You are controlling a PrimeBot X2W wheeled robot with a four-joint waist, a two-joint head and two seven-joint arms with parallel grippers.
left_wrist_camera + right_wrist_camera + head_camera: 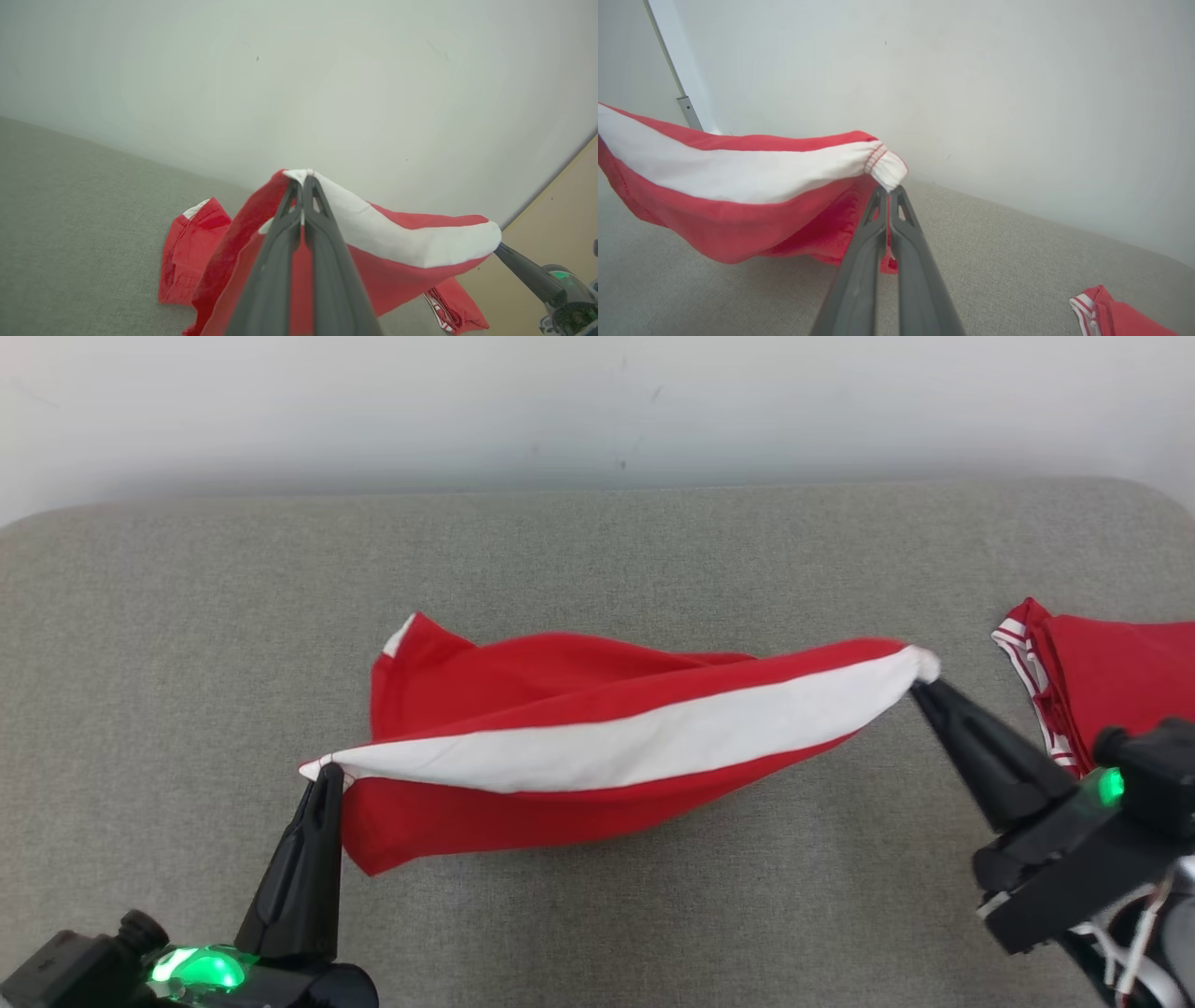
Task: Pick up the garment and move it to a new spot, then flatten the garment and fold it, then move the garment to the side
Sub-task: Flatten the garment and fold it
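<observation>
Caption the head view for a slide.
Left gripper and right gripper, shut, stretch the red-and-white garment over a grey surface; a second garment lies at right.

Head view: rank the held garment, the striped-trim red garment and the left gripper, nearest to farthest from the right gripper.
1. Red-and-white garment: its white end is pinched in the right gripper.
2. Striped-trim red garment: lying just to the right, not touching.
3. Left gripper: far across at lower left, pinching the garment's other end.

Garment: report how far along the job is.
Done: the red-and-white garment is picked up. In hand: left claw and right claw pinch opposite ends of its white stripe, stretched above the grey cushion. Remaining: laying flat, folding, moving aside.
</observation>
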